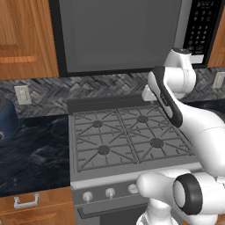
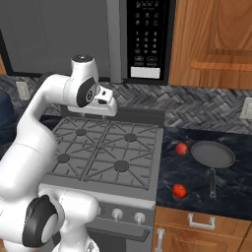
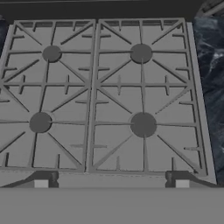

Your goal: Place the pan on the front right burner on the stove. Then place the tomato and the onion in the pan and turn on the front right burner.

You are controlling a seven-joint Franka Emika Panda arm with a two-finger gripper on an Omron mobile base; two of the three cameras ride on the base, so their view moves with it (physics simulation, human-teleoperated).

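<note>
Gripper point(image 3: 111, 183) hovering over the stove point(image 3: 105, 175), jaws spread wide and holding nothing; it should be swinging right toward the pan point(image 2: 213, 154), taking its handle point(image 2: 212, 183) squarely

I see my grey stove point(image 2: 106, 152) with dark burner caps, a dark grey pan point(image 2: 213, 154) and a red tomato and a red onion on the black marbled counter point(image 2: 197, 174), grey herringbone backsplash point(image 2: 206, 110), and orange-brown wooden cabinets point(image 2: 211, 39).
</note>
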